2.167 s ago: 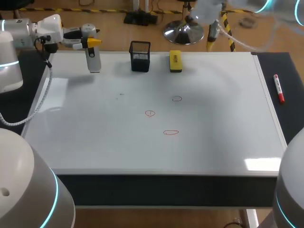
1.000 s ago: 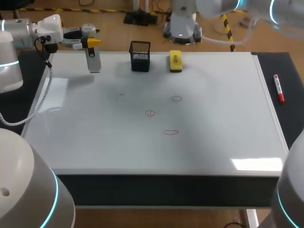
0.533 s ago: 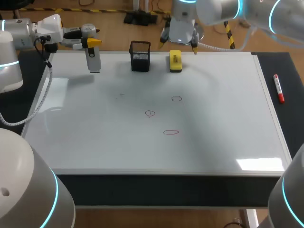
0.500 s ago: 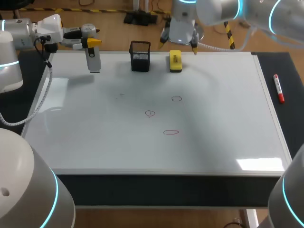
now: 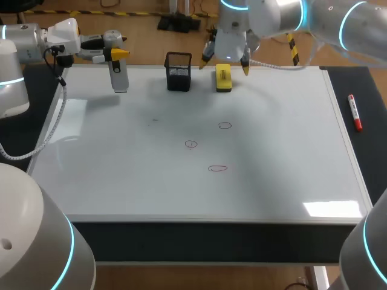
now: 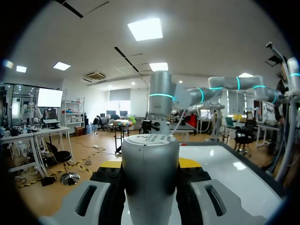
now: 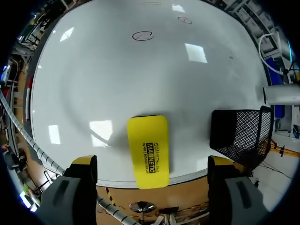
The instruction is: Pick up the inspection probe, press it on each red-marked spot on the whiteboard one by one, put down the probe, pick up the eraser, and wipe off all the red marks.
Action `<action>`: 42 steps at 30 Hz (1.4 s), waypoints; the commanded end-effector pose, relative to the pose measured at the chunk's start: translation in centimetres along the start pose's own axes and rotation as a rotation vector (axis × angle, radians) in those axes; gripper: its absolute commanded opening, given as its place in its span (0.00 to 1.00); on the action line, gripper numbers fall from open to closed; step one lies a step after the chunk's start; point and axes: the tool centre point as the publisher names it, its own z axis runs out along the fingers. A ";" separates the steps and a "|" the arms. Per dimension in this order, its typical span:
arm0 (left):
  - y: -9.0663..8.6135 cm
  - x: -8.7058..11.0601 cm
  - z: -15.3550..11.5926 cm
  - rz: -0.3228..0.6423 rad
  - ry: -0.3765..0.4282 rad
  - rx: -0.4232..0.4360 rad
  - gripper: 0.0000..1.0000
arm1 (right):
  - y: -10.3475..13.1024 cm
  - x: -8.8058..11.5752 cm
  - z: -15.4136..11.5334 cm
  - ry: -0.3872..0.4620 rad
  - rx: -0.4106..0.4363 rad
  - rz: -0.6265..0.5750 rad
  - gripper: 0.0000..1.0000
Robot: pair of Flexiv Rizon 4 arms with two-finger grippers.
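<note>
- The right claw hung over the far edge of the whiteboard, its two fingers spread wide and gripping nothing.
- The eraser, a yellow block, lay flat on the whiteboard directly under that claw. From the right wrist it sat in the gap between the yellow tips, with bare board on either side and neither finger touching it.
- A black mesh cup stood just beside the right claw, outside one finger and apart from the eraser.
- Three red marks lay on the whiteboard well ahead of the right claw, past the eraser, none wiped.
- The left claw was clamped on the probe, a grey cylinder gripped from both sides. The probe pointed down from the claw at the whiteboard's far corner, well apart from the marks. Whether its lower end touched the surface could not be told.
- A red marker lay on the desk beside the whiteboard, well apart from both claws.
</note>
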 end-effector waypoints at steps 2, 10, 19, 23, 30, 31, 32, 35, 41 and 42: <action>-0.1 0.0 0.0 0.000 -0.001 0.000 0.00 | -0.4 -0.1 0.7 0.000 -0.011 -0.004 1.00; -0.1 0.0 0.0 0.000 -0.001 0.000 0.00 | -0.2 0.3 1.5 0.005 -0.020 -0.021 1.00; -0.1 0.0 0.0 0.000 -0.001 0.000 0.00 | -0.4 0.9 2.0 0.016 -0.028 -0.024 1.00; -0.1 0.0 0.0 0.000 -0.001 0.000 0.00 | -0.3 0.9 2.1 0.021 -0.033 -0.033 0.96; -0.1 0.0 0.0 0.000 -0.001 0.000 0.00 | -0.1 1.0 2.5 0.031 -0.039 -0.049 0.30; -0.1 0.0 0.0 0.000 -0.001 0.000 0.00 | -0.1 1.0 2.5 0.032 -0.038 -0.051 0.21; -0.1 0.0 0.0 0.000 -0.001 0.000 0.00 | -0.1 1.0 2.5 0.034 -0.038 -0.051 0.07; -0.1 0.0 0.0 0.000 -0.001 0.000 0.00 | -0.1 1.2 2.5 0.040 -0.038 -0.053 0.00; -0.1 0.0 0.0 0.000 -0.001 0.000 0.00 | -0.2 1.5 2.1 0.053 -0.043 -0.052 0.00; -0.1 0.0 0.0 0.000 -0.001 0.000 0.00 | -0.3 1.6 2.0 0.055 -0.044 -0.049 0.00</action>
